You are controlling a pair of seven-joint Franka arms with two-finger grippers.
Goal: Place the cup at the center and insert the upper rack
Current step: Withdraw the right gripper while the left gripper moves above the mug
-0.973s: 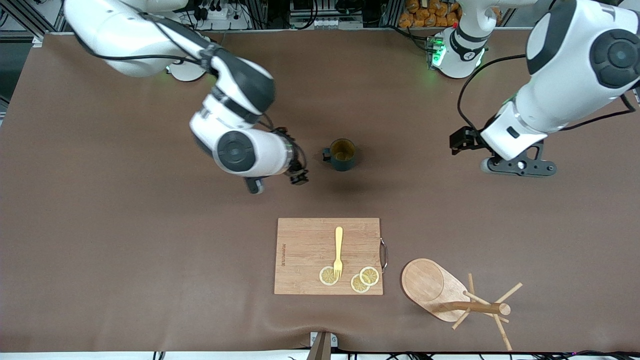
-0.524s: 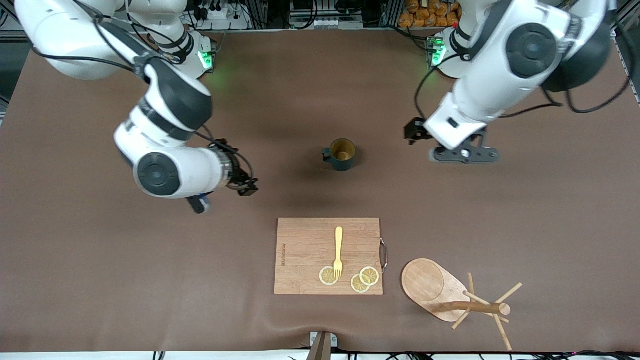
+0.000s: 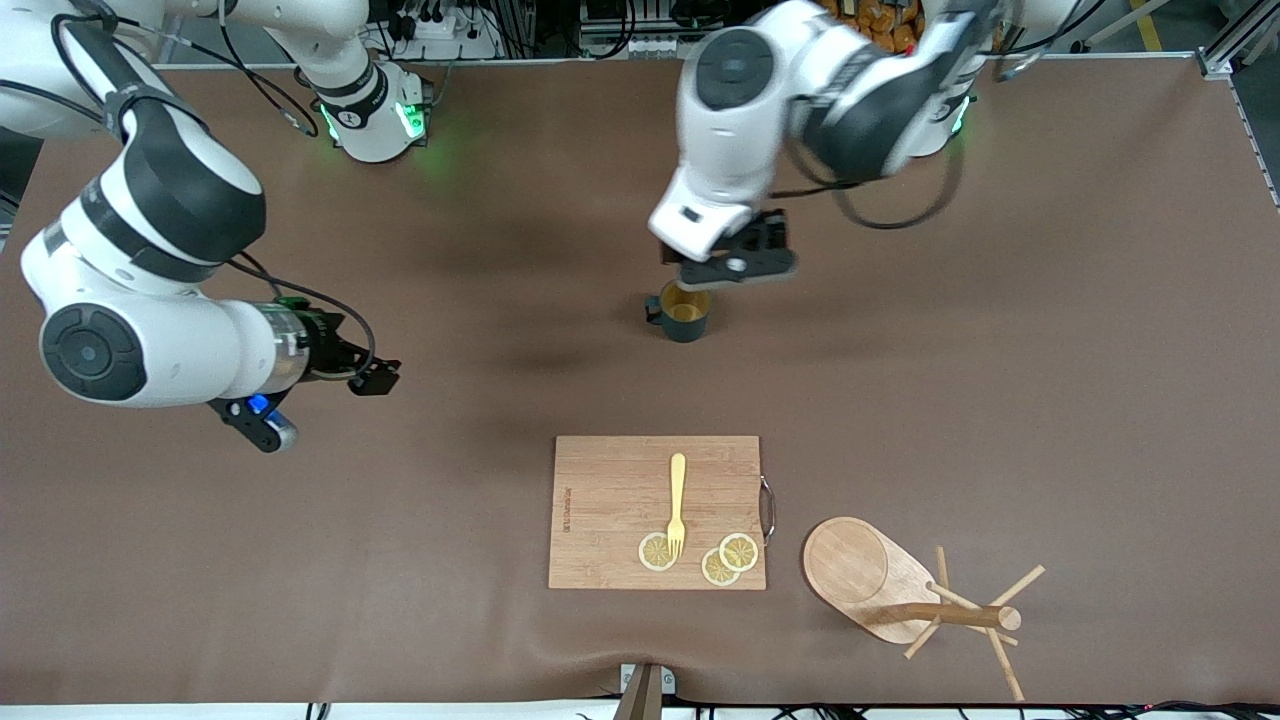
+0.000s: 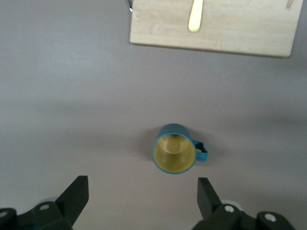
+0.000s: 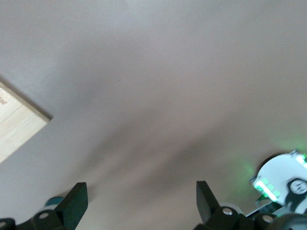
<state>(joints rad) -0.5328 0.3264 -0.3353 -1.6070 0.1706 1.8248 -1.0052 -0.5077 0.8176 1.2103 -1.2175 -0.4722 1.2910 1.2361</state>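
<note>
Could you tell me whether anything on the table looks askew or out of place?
No: the upper rack stands upright on its base, post up and pegs in the air, beside the cutting board. The cup stands upright.

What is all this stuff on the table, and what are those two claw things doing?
cup: one, dark teal with a tan inside, upright mid-table, farther from the front camera than the cutting board.
cutting board: one, light wood with a metal handle, near the front edge.
fork: one, yellow, lying on the cutting board.
lemon slices: three, yellow, on the board's near edge; the fork's tines rest on one.
upper rack: one, light wood, upright on its base, toward the left arm's end beside the board.
table: one, brown surface.
left tool: one, black, open, over the cup.
right tool: one, black, open, over bare table toward the right arm's end.
</note>
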